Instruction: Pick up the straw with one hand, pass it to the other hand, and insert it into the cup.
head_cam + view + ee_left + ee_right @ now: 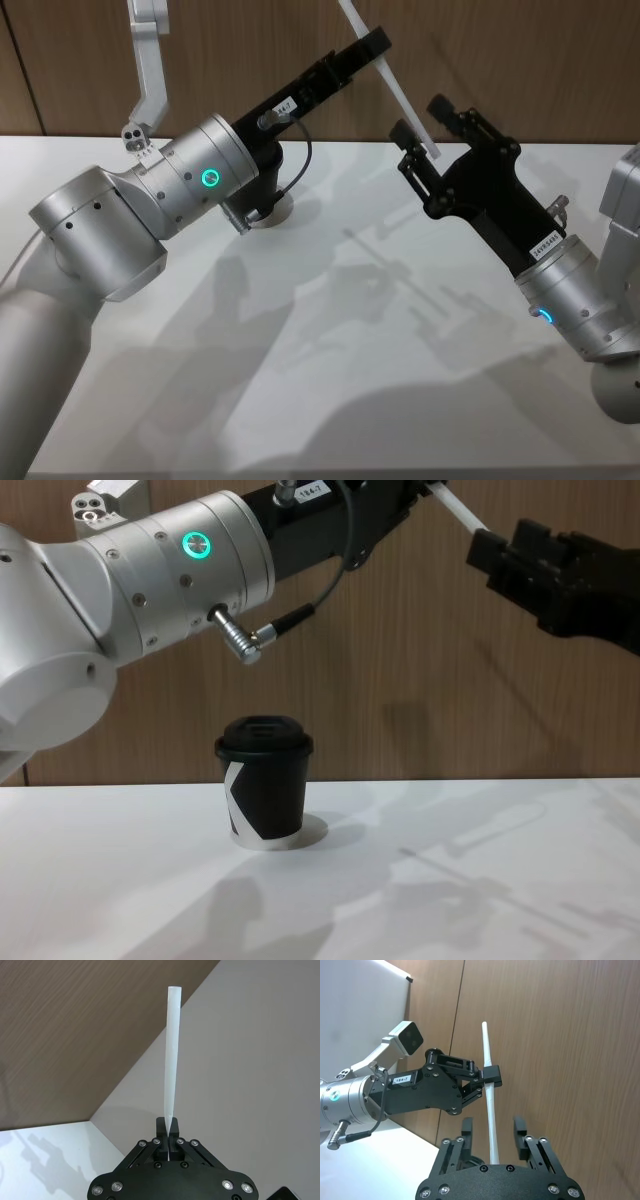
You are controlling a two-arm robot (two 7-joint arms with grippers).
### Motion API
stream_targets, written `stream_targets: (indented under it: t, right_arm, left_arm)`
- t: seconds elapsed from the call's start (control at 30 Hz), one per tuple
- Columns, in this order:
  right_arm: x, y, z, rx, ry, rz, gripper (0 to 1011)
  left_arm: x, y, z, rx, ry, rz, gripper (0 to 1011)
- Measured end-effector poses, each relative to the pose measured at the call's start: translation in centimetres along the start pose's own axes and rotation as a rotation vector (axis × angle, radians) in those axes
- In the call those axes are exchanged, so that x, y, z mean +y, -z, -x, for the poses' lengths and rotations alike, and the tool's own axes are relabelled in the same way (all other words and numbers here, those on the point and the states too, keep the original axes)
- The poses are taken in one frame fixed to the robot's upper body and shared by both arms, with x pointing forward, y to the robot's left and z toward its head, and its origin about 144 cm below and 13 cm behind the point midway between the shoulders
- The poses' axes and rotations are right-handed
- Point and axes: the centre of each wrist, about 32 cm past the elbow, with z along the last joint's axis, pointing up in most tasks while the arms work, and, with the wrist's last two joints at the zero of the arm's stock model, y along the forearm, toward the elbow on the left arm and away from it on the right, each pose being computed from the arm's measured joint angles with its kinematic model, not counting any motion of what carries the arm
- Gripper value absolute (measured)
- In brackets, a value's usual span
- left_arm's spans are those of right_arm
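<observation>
Up above the cup (265, 785), clenched on the straw (400, 100) with the left gripper (376, 44) (green ring lit). Slanted, lower end lying between the released, wide-spread jaws of the right gripper (422, 118), above and right of the cup.

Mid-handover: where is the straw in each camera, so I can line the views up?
Head view: the straw slants across the upper middle.
Left wrist view: the straw runs mid-picture, out of the left gripper.
Right wrist view: the straw passes between the open right gripper fingers.
Chest view: the straw at the top, right of centre.
Landmark: the left gripper, shut on the straw.
</observation>
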Motion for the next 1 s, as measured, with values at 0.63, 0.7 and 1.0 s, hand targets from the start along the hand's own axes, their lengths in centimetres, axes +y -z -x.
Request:
stream_targets:
  t: [0.63, 0.7, 1.0]
  right_arm:
    - [0.00, 0.00, 0.00, 0.000, 0.000, 0.000, 1001]
    - [0.00, 0.00, 0.00, 0.000, 0.000, 0.000, 1001]
    - [0.00, 0.00, 0.00, 0.000, 0.000, 0.000, 1001]
  left_arm:
    - [0.13, -0.02, 0.19, -0.046, -0.022, 0.011, 13]
    - [0.19, -0.02, 0.25, -0.061, -0.030, 0.015, 13]
    - [0.64, -0.15, 0.65, -0.182, -0.090, 0.044, 12]
